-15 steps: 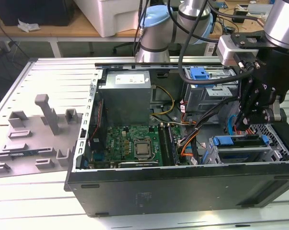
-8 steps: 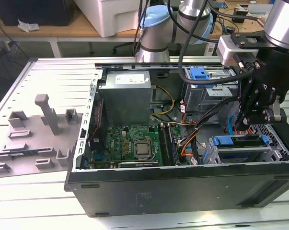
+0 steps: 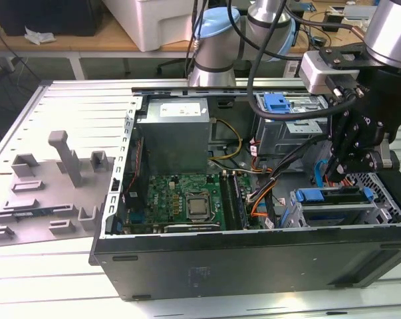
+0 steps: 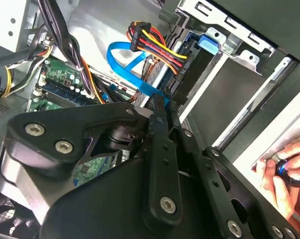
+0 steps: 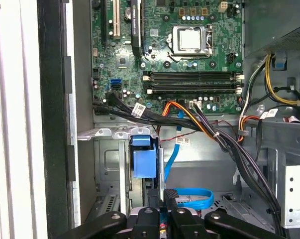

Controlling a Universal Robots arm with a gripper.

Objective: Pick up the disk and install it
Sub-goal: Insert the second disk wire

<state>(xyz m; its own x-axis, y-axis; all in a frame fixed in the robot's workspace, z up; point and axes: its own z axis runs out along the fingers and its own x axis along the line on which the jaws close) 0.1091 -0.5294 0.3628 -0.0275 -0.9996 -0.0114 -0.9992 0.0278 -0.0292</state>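
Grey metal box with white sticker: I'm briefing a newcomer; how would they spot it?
Look inside the open black computer case in the exterior view. Beyond the green motherboard sits the plain grey metal box. It is the biggest plain block there, white sticker on top.

Exterior view high over the open computer case (image 3: 253,252); both wrist views close inside, sharing its motherboard (image 5: 164,55).

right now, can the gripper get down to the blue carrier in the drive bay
Probably yes: the gripper hangs just above the blue carrier, nothing solid between them, though the blue cable beside it could snag.
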